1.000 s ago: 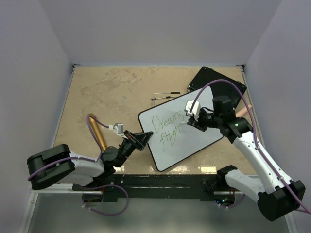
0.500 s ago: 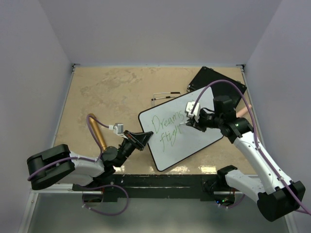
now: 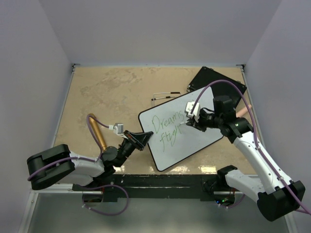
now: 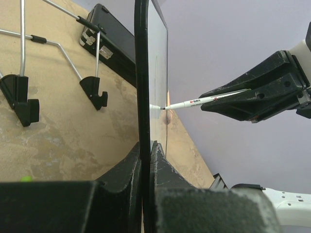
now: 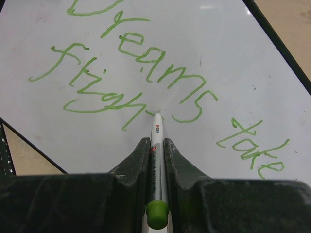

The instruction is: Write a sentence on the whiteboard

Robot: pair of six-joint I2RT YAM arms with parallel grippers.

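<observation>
White, glossy and thinly framed in black, the whiteboard [image 3: 197,141] is held slanted above the near right part of the tan table [image 3: 107,92]. Its far corner overlaps a black hard case. Green handwriting [image 5: 165,73] on its face reads "Dreams take" and, one line below, "fligh". A white marker [image 5: 156,141] with a green end touches the board with its tip just after the final letter. The right gripper [image 5: 155,143] is closed narrowly on this marker, with the barrel lying between its two dark fingers. The left gripper [image 4: 146,145] is clamped on the whiteboard's frame at the left edge, one jaw on each face. Thin metal rods with black ends [image 3: 163,96] lie on the table just beyond the whiteboard, apart from it.
</observation>
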